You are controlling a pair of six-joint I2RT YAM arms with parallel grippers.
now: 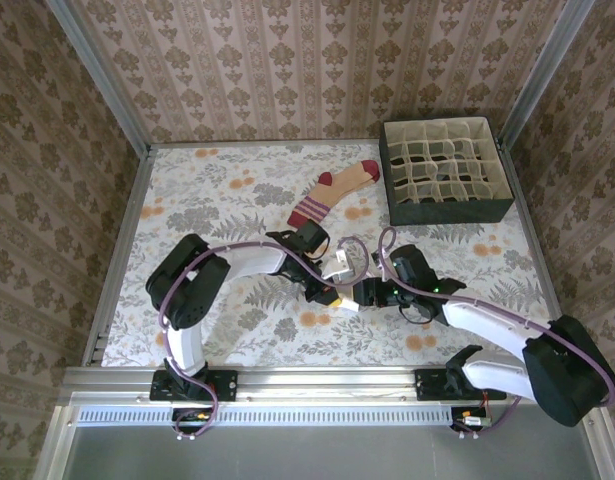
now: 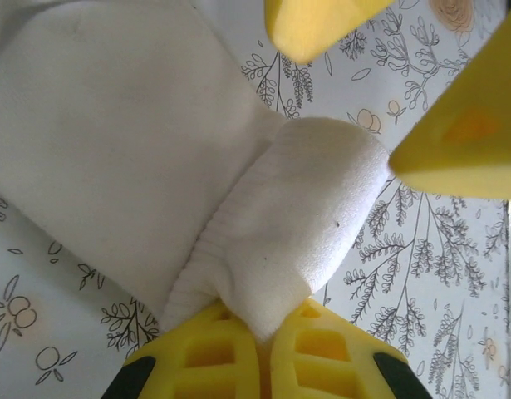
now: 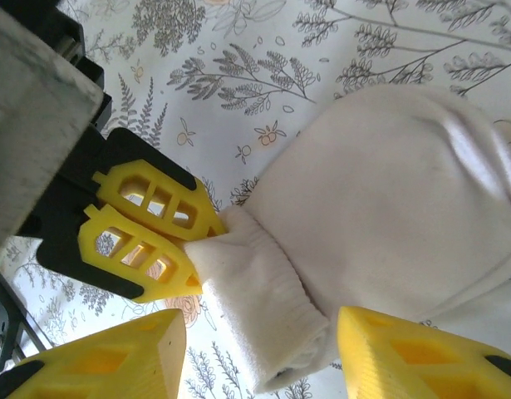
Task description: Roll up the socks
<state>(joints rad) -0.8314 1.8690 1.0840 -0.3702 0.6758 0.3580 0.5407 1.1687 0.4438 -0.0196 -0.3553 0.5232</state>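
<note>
Cream sock [image 2: 114, 150] lies between the desk's [image 1: 217, 190] centre and near edge — left jaws pinched tight on its folded end, right jaws half open astride that fold. Tan sock [image 1: 332, 193] lies flat toward the far edge.

A table [image 1: 207, 190] is seen covered with a pale cloth printed with grey leaves and orange flowers. It is enclosed on three sides by walls papered in a beige damask stripe: a far wall [image 1: 317, 70], a left wall [image 1: 37, 200] and a right wall [image 1: 587, 180]. Metal posts are set in the far left corner [image 1: 97, 75] and the far right corner [image 1: 547, 70]. The near edge is bounded by an aluminium rail [image 1: 317, 380], with a slotted strip [image 1: 317, 413] just nearer. Soft, even light is cast across the cloth.
</note>
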